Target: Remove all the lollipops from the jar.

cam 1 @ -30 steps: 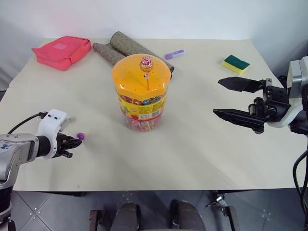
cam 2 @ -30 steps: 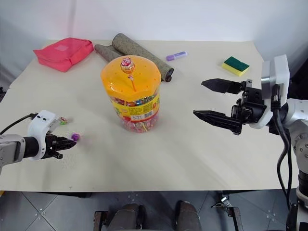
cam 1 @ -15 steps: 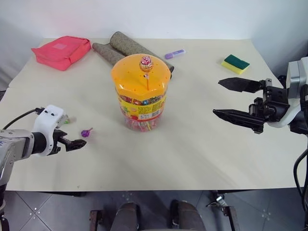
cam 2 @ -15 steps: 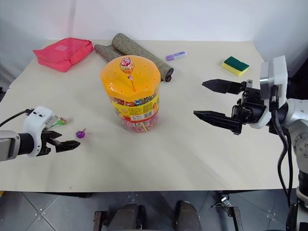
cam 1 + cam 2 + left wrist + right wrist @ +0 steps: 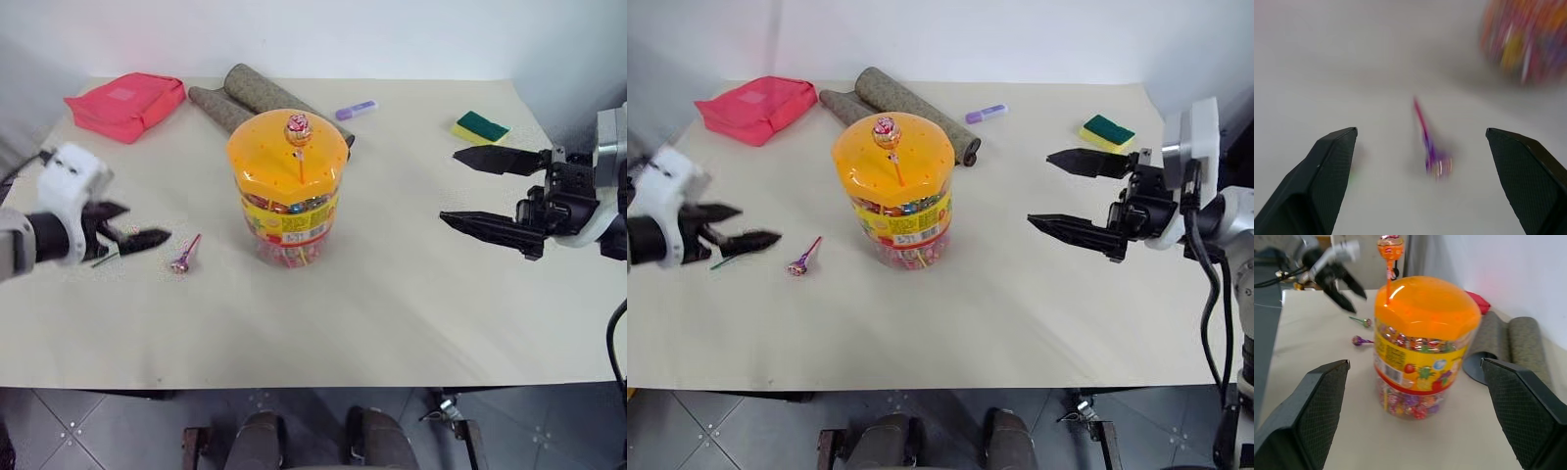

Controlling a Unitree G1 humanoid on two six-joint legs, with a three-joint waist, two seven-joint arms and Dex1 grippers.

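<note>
The left pincer (image 5: pixel 132 235) hangs above the desk (image 5: pixel 411 294), spread wide and empty. Just beyond its tips the purple lollipop (image 5: pixel 183 258) lies flat, head toward the desk's near edge, stick slanting away toward the jar (image 5: pixel 287 191). A green lollipop (image 5: pixel 1362 321) lies beside it. The jar stands upright, packed with sweets, an orange-red lollipop (image 5: pixel 297 128) upright in its lid. The right pincer (image 5: pixel 490 191), wide open and empty, points at the jar.

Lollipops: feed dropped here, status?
Both end effectors, left and right, open, empty. Purple lollipop on table; orange-red lollipop stuck in orange-lidded clear jar. Nothing blocking.
</note>
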